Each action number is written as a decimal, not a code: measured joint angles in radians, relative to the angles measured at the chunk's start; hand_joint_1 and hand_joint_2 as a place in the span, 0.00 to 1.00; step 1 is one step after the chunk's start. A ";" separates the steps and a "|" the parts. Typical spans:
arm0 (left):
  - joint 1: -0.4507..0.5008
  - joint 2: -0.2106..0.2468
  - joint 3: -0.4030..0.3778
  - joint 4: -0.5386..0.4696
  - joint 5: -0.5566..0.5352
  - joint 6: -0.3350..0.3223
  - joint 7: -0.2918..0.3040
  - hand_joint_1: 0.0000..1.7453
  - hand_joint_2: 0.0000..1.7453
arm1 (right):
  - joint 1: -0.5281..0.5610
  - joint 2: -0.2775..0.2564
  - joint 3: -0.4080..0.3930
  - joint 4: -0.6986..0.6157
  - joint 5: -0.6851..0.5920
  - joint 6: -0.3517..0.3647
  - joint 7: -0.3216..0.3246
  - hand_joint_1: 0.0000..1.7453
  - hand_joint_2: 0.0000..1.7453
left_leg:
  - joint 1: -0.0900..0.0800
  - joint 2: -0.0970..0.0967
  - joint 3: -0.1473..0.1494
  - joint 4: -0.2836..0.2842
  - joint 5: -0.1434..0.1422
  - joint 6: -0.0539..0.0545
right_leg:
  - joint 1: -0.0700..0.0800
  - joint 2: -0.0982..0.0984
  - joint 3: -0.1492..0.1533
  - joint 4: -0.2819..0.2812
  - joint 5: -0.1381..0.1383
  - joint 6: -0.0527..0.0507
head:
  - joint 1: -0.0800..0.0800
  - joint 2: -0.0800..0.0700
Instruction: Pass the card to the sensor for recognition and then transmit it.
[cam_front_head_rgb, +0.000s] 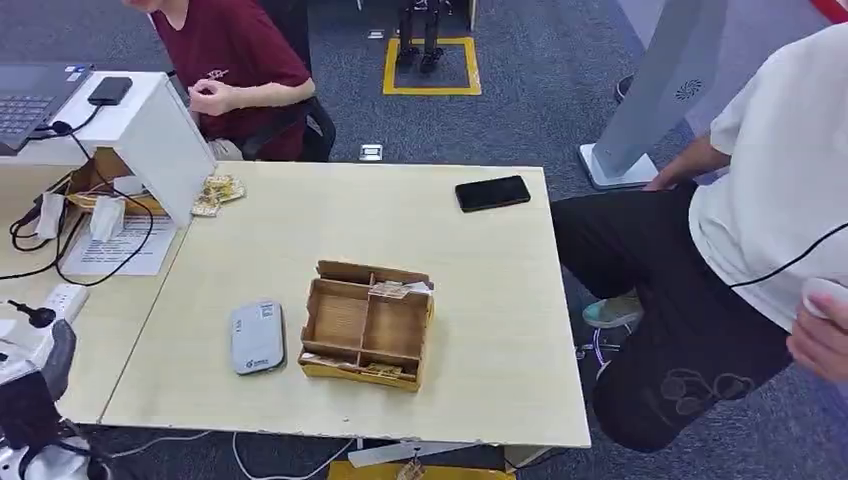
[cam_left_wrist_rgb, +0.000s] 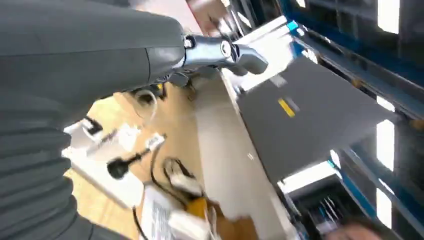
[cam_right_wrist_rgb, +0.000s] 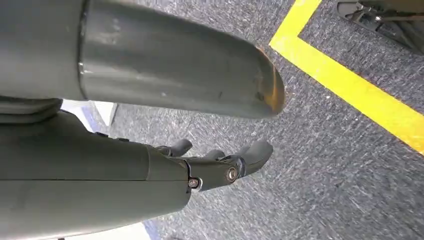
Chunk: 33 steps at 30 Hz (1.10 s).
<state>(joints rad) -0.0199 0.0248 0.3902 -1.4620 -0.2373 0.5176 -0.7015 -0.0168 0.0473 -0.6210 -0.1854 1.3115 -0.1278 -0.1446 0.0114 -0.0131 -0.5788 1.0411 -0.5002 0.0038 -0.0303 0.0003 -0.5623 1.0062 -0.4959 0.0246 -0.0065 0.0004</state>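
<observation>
Tabletop (cam_front_head_rgb: 480, 300): pale wood, ahead of both robot hands in the head view, with a second tabletop (cam_front_head_rgb: 40, 300) butted against it on the left.

Person in a white shirt (cam_front_head_rgb: 770, 190) at the right end of the tabletop, dark trousers, hand holding a small white object with a black cable. Person in a dark red shirt (cam_front_head_rgb: 235, 60) seated beyond the far left corner.

White stand (cam_front_head_rgb: 150, 130) on the far left, carrying a laptop (cam_front_head_rgb: 30, 100) and a small black device (cam_front_head_rgb: 110, 90); cables and a printed sheet (cam_front_head_rgb: 120, 250) under and beside it.

Wooden tray (cam_front_head_rgb: 365, 325) near the middle of the tabletop, split into compartments. Larger compartments look bare. Cards (cam_front_head_rgb: 390, 290) sit in the narrow far compartment, more cards (cam_front_head_rgb: 370, 368) along the near edge; exact count and print too small to tell.

Grey sensor (cam_front_head_rgb: 258, 337) flat on the tabletop just beside the tray on its left, not touching.

Black phone (cam_front_head_rgb: 492, 193) near the far right edge, well apart from the tray.

Left robot hand (cam_left_wrist_rgb: 220, 52): raised at the lower left, over the left tabletop with its cables and a white power strip (cam_front_head_rgb: 65, 298). Fingers stretched out, holding nothing. Well apart from tray and sensor.

Right robot hand (cam_right_wrist_rgb: 220, 165): hanging over grey carpet (cam_right_wrist_rgb: 325, 165) next to a yellow floor line (cam_right_wrist_rgb: 350, 85). Fingers loosely curved and apart, nothing in them, thick thumb (cam_right_wrist_rgb: 175, 85) stretched above them. No card in either robot hand; cards are in the tray.
</observation>
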 joint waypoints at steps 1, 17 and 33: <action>0.022 -0.002 -0.015 -0.030 -0.003 -0.015 0.000 0.00 1.00 | 0.000 0.000 -0.002 0.000 -0.002 0.000 0.000 0.00 0.00 | 0.000 0.000 0.000 0.000 0.000 0.000 | 0.000 0.000 0.000 0.000 0.000 0.000 | 0.000 0.000; 0.221 0.008 -0.295 -0.255 -0.182 -0.184 -0.002 0.00 1.00 | 0.002 0.000 -0.045 0.000 -0.002 -0.002 -0.009 0.00 0.00 | 0.000 0.000 0.000 0.000 0.000 0.000 | 0.000 0.000 0.000 0.000 0.001 0.001 | 0.000 0.000; 0.089 0.128 -0.812 -0.002 -0.851 0.038 0.180 0.00 1.00 | -0.012 -0.002 -0.048 0.000 0.062 0.024 -0.015 0.00 0.00 | -0.001 0.000 0.001 0.000 0.001 0.000 | -0.001 0.000 0.001 0.000 0.001 0.001 | 0.000 0.000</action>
<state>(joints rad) 0.0691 0.1525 -0.4214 -1.4639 -1.0886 0.5552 -0.5215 -0.0284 0.0458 -0.6691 -0.1858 1.3737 -0.1042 -0.1598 0.0108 -0.0135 -0.5777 1.0415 -0.4997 0.0040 -0.0311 0.0001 -0.5611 1.0059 -0.4945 0.0253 -0.0065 0.0004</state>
